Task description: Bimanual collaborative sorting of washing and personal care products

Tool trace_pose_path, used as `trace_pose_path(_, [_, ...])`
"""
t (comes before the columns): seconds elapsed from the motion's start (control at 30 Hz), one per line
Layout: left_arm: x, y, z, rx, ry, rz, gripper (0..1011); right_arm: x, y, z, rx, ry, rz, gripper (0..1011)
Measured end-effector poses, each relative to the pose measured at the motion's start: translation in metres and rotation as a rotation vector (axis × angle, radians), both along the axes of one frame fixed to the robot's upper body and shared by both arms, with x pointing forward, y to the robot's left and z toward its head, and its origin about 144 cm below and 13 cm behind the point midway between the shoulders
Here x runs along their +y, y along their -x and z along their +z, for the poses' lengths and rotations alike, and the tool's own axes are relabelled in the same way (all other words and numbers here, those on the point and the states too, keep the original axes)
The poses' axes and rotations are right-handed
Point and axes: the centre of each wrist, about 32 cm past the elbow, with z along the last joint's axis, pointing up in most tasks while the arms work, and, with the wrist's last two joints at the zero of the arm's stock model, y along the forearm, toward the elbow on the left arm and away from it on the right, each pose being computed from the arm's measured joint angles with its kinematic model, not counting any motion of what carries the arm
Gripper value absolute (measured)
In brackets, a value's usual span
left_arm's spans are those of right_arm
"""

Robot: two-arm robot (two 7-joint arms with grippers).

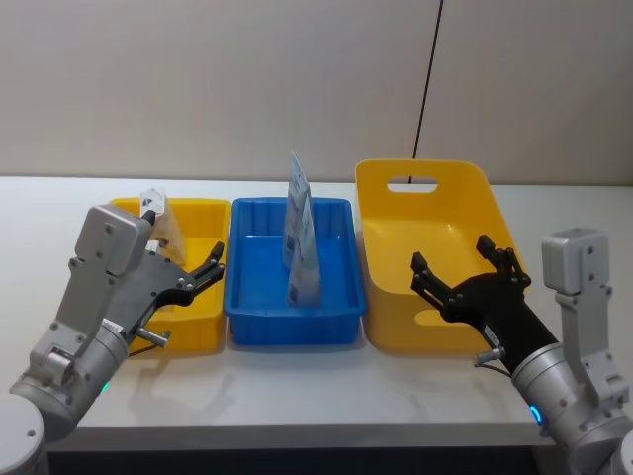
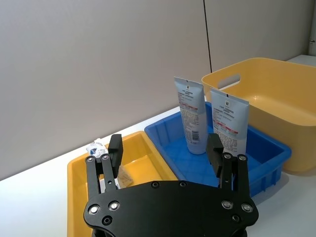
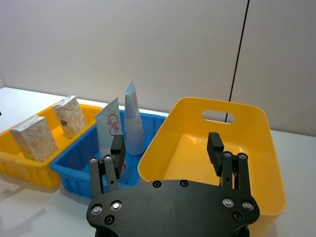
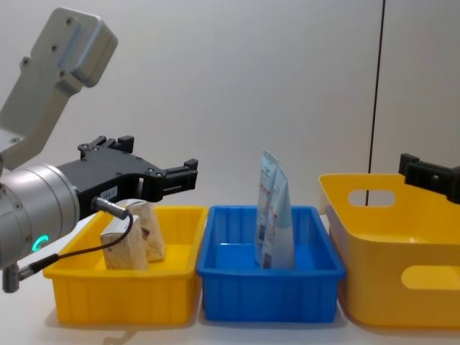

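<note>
1. Black left gripper (image 1: pixel 203 274): jaws wide, empty; speckled packs (image 4: pixel 133 251) just below, inside small yellow bin (image 1: pixel 198 322).
2. Right gripper (image 1: pixel 450 252): wide, empty, above large yellow bin (image 1: pixel 465 170).
3. Pouches (image 1: pixel 302 242) upright between both grippers, in blue bin (image 1: pixel 292 327); judged: lift straight up to avoid toppling them.

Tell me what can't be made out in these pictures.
Head view: the left arm hides most of the packs in the small yellow bin.
Chest view: the right edge cuts off most of the right tool.
Left wrist view: print on the tubes is too small to read.
</note>
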Motion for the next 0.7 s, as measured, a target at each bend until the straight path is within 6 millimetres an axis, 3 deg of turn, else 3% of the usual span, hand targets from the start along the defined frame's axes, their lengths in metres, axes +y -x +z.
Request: trace_pose_path(0.7, [0.0,0.0,0.0,0.0,0.0,0.0,1001,0.0,0.0,0.0,0.0,0.0,0.0,1000])
